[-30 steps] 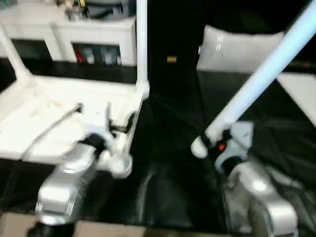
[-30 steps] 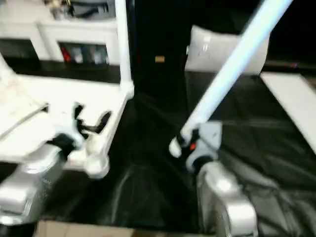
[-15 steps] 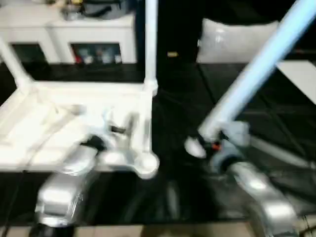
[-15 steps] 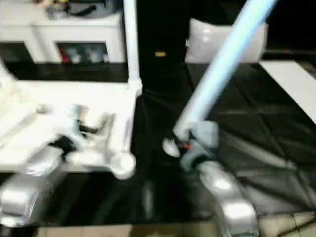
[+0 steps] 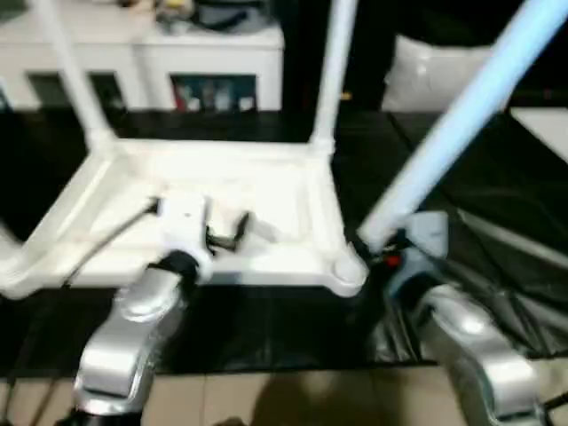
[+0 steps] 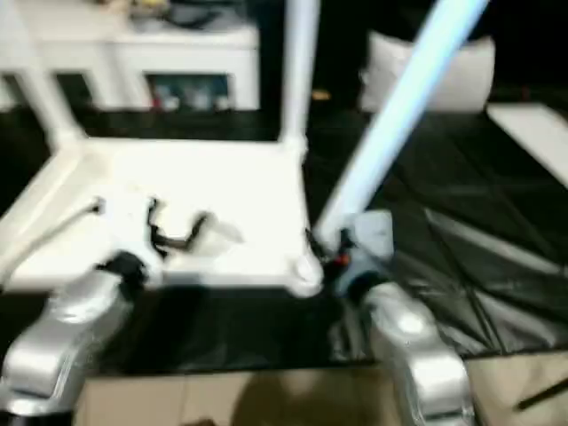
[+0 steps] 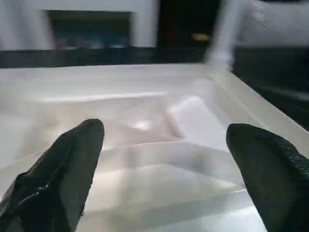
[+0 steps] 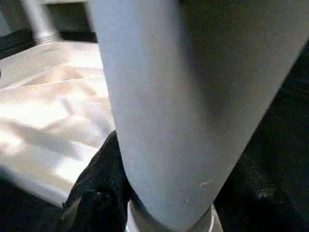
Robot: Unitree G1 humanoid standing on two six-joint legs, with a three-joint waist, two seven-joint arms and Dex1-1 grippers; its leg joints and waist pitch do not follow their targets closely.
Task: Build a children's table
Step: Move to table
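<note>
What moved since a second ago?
The leg in the right fingers came in toward the tabletop: its lower end, earlier well apart from the near corner socket, now sits right beside it. The right fingers still grip the leg; the left fingers stay open over the tabletop.

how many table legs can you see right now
3, maybe more hidden. Two stand upright in the tabletop's far corners: the far left leg and the far right leg. The third leg is tilted, gripped in the right hand beside the near right corner.
</note>
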